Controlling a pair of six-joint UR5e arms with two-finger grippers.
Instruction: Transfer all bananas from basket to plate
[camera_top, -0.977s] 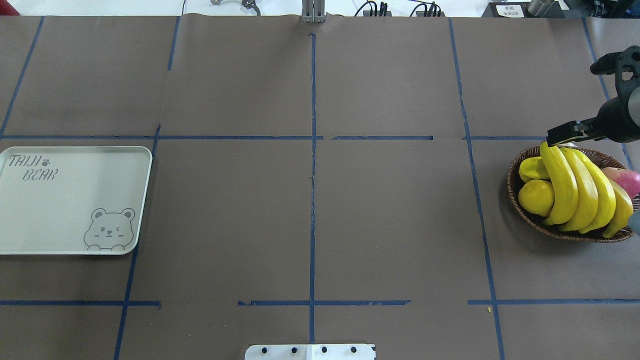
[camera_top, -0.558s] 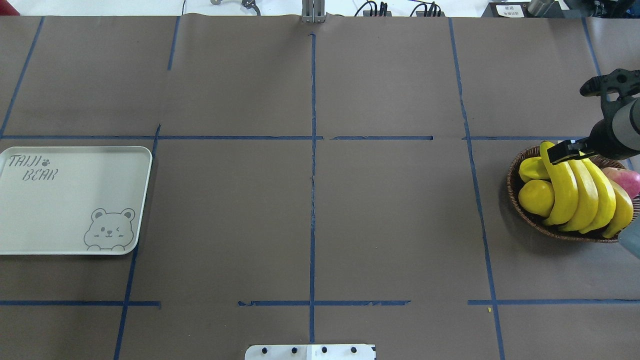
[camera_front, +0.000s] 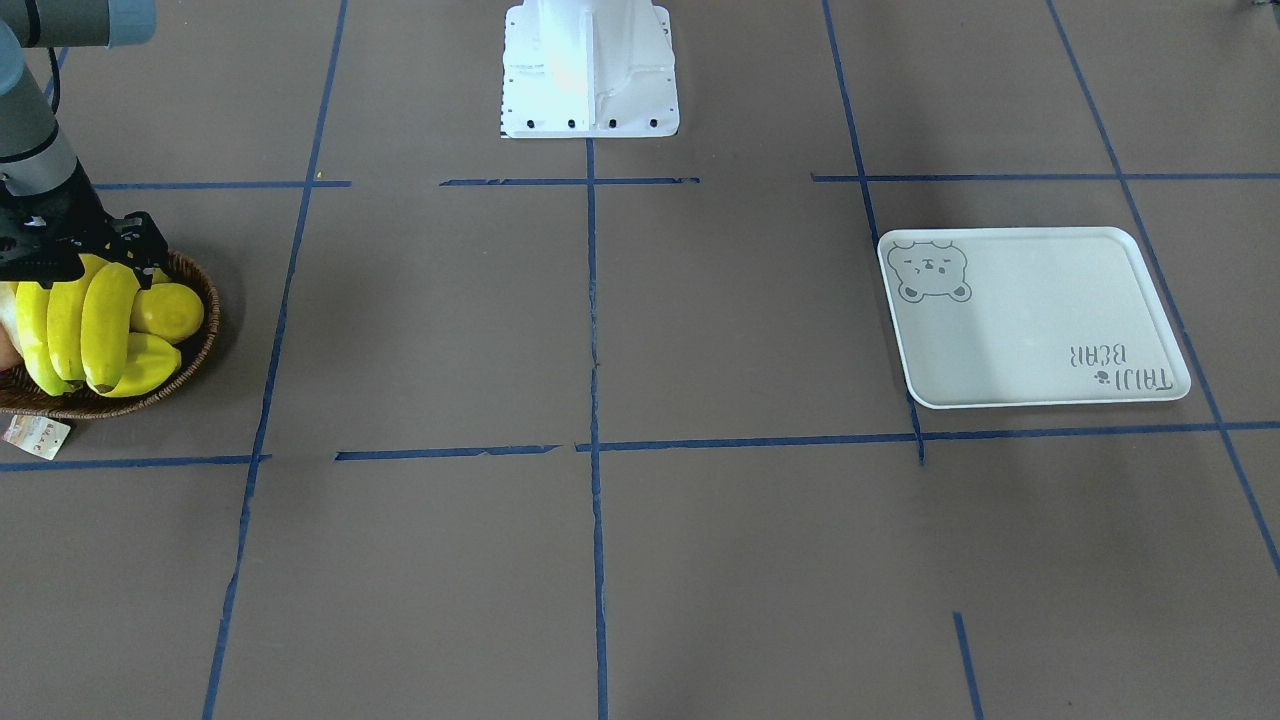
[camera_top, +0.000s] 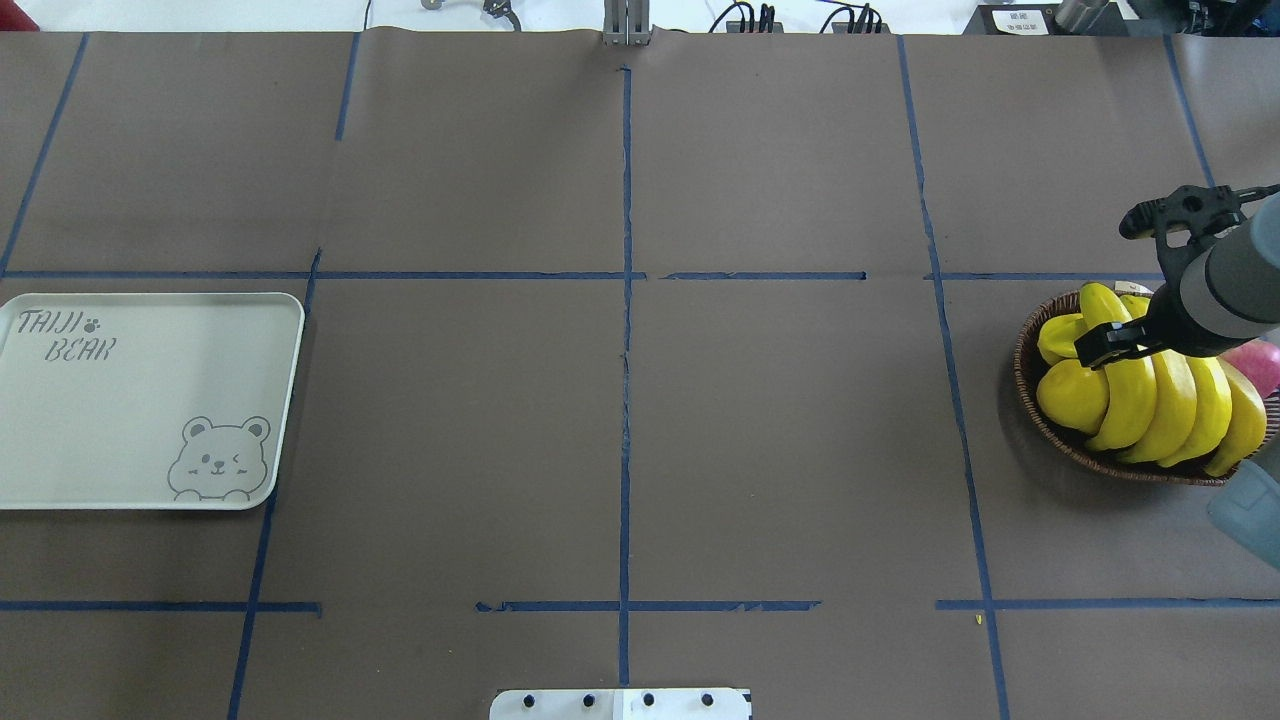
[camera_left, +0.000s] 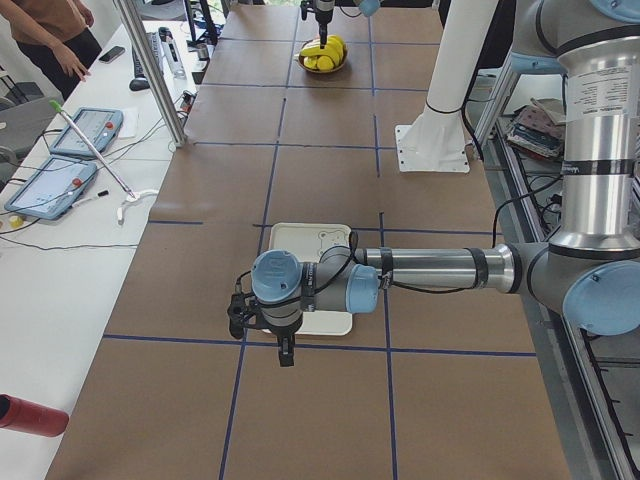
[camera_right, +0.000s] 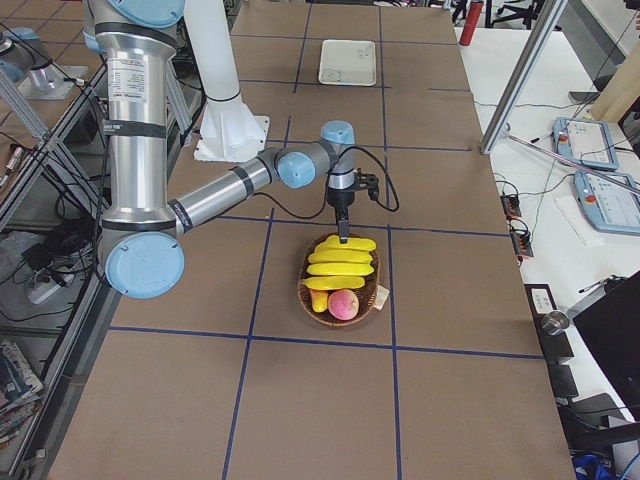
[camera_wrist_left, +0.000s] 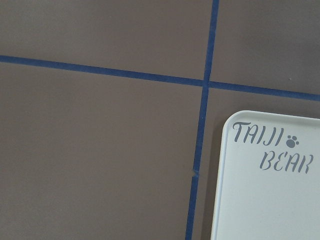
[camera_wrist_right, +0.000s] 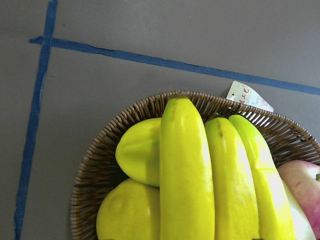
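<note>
Fingers on your left gripper (camera_left: 286, 354) hang just beside a corner of the plate (camera_top: 120, 420). Only the side view shows them, so you cannot tell whether they are spread or closed. That plate is a smooth white rectangle with rounded corners and a grey bear print, and it carries nothing. All four bananas (camera_top: 1150, 400) lie in the basket (camera_wrist_right: 92, 175) at the far right of the worktop (camera_top: 780, 430). There your right gripper (camera_top: 1100, 352) has slid from the basket's far rim to sit over the outermost banana, so the first pick looks close. Its fingers are spread wide. Expect slick, curved skins packed side by side on coarse brown wicker, with a round lemon (camera_top: 1070, 395) and a ridged starfruit (camera_top: 1062, 338) crowding that banana.
</note>
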